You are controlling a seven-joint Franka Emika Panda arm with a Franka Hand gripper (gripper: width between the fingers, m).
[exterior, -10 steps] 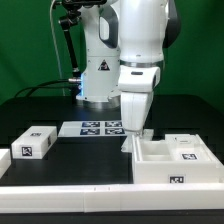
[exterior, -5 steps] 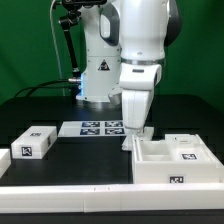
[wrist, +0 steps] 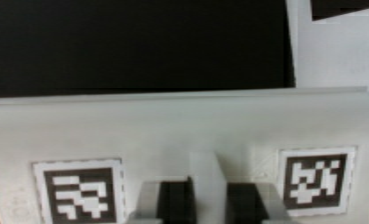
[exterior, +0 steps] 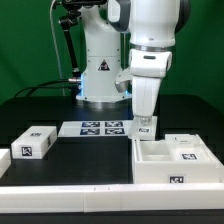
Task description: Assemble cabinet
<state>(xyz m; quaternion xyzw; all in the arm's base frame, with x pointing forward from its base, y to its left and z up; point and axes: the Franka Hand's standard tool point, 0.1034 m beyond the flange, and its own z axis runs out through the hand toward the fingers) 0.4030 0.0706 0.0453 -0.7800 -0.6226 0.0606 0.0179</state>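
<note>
The white box-shaped cabinet (exterior: 165,172) lies open-topped on the black table at the exterior view's right, with a tagged white part (exterior: 188,152) lying in it. My gripper (exterior: 146,130) points straight down at another tagged white part behind the cabinet's far left corner. In the wrist view that part's broad white panel (wrist: 163,130) with two tags fills the lower part of the frame. My gripper (wrist: 207,206) has both dark fingers (wrist: 172,205) close together with a thin white strip of the panel between them. The contact itself is hidden in the exterior view.
A tagged white block (exterior: 35,142) and another (exterior: 3,157) lie at the exterior view's left. The marker board (exterior: 98,128) lies in the middle, before the white robot base (exterior: 100,75). A white ledge (exterior: 70,195) runs along the front.
The arm has swung toward the exterior view's right and risen a little. The cabinet's left end now sits in the same place as before.
</note>
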